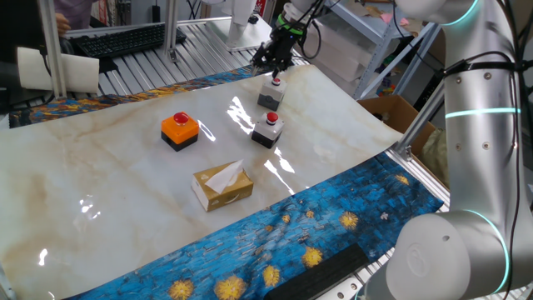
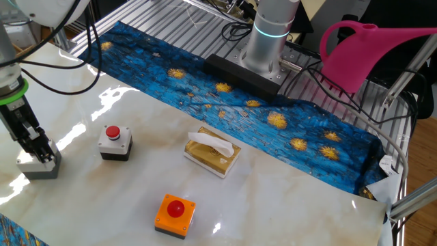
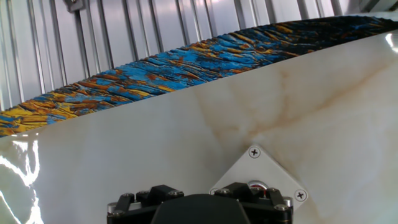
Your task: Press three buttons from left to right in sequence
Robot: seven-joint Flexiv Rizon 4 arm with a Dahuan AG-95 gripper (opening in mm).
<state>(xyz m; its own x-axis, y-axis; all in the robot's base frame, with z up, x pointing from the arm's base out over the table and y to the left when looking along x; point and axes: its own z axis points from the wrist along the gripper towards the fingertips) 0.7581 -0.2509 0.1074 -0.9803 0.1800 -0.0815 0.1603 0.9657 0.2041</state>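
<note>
Buttons: jaws (image 1: 272,65) over farthest grey one (image 1: 271,93).

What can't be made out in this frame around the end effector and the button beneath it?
- Fingertip gap: the end effector is small and dark in one fixed view; the hand view shows both fingers, but the gap is partly hidden.
- Contact with the far grey button: too small to tell there; in the other fixed view the end effector covers the cap.
- That cap in the hand view: mostly hidden behind the end effector.
- Orange button and middle grey button: outside the hand view.
</note>
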